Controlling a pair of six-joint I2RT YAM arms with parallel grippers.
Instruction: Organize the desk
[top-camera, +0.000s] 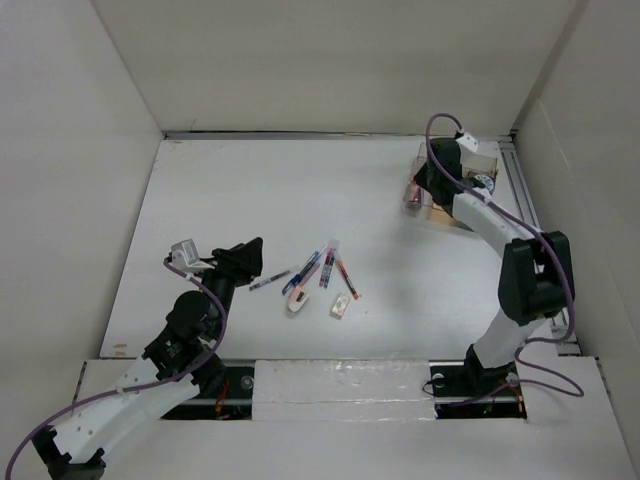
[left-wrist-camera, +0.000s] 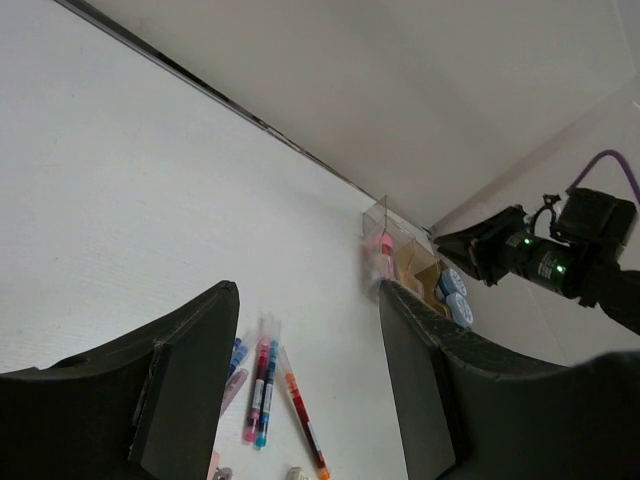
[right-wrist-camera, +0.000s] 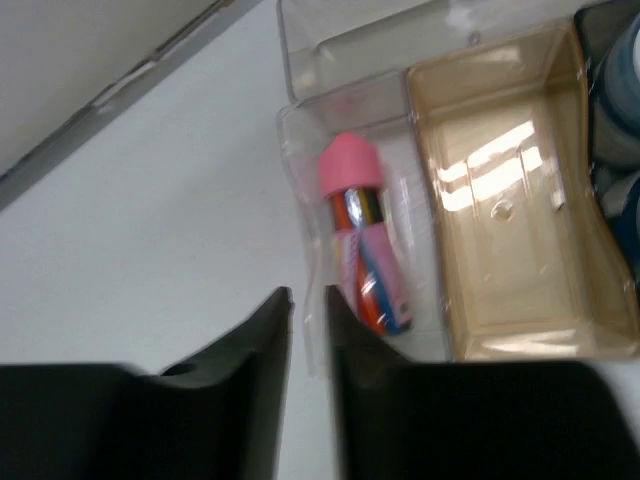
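Two arms are mounted at the near edge of the white counter (top-camera: 300, 190). The left end effector (left-wrist-camera: 308, 292) is held wide apart beside scattered pens (top-camera: 322, 268). The right end effector (right-wrist-camera: 310, 298) is pinched almost together above a clear tray (right-wrist-camera: 340, 30) at far right, in which a pink marker (right-wrist-camera: 362, 245) is lying.

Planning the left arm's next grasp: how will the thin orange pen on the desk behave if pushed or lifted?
The orange pen looks slim and round, so a sideways nudge would probably roll it on the flat desk. It looks rigid and light, so it likely lifts without drooping, but may pivot if pinched off-centre.
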